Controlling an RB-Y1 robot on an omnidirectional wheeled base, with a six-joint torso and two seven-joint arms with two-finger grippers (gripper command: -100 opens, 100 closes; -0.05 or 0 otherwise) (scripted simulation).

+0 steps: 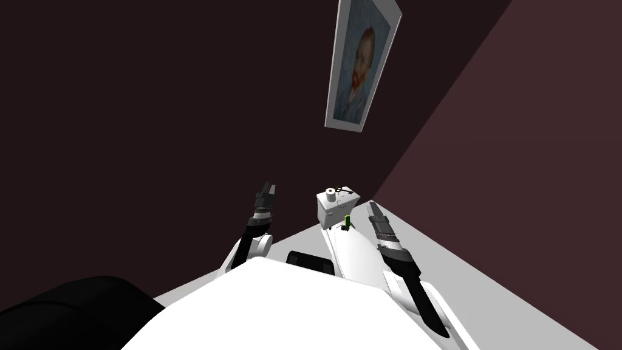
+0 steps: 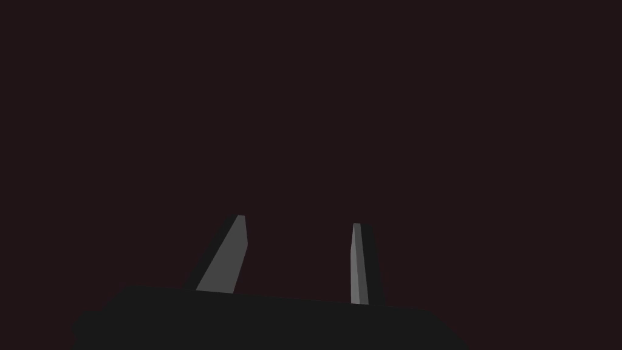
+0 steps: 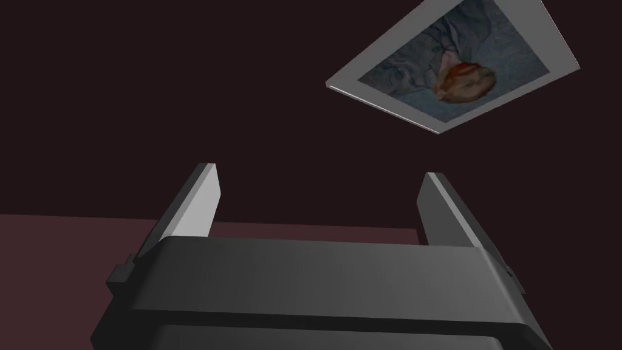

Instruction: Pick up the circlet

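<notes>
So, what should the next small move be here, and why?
Probably tilt the right tool down toward the top of the small white box-shaped stand. Its fingers stand open but aim at the dark wall, while a thin dark item, likely the circlet, lies on that top beside a white roll, near this arm. The left tool, open too, is farther off.

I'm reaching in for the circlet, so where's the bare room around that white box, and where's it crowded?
Bare: the grey floor between the white box and the right-hand wall. Crowded: the box's top, shared by a paper roll and small dark things.
</notes>
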